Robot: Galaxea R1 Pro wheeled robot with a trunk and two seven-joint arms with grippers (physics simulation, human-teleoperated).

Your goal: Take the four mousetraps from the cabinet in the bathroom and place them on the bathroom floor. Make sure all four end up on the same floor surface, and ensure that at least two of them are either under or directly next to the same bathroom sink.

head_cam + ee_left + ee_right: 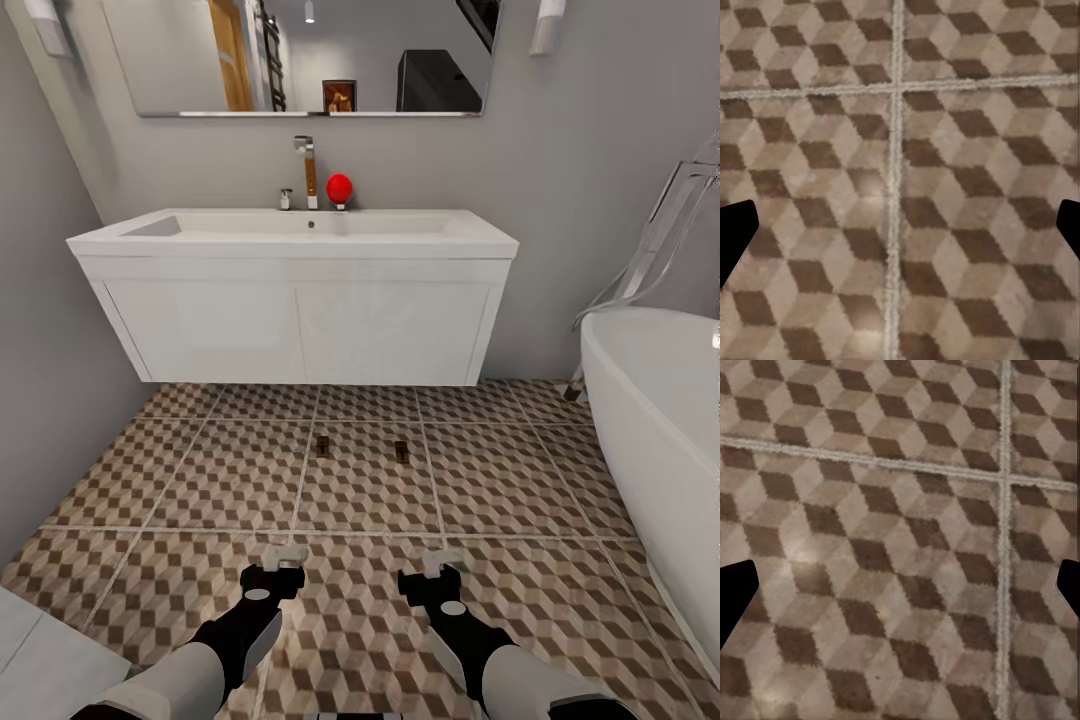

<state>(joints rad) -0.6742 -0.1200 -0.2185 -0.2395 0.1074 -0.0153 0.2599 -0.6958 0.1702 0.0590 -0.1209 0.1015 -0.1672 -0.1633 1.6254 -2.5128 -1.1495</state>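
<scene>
Progress: I see two small dark brown mousetraps [322, 446] [401, 451] on cube-patterned tiled floor [200, 480] before the white vanity sink [300, 300]; both grippers [283, 557] [441, 562] gape empty.

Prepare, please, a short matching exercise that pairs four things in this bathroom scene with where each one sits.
Things:
1. two mousetraps
2. red ball
3. bathtub
4. mirror

Places:
A. on the wall above the sink
B. on the bathroom floor just in front of the vanity
C. on the sink top beside the faucet
D. along the right side of the head view

Pairs: 1-B, 2-C, 3-D, 4-A
</scene>
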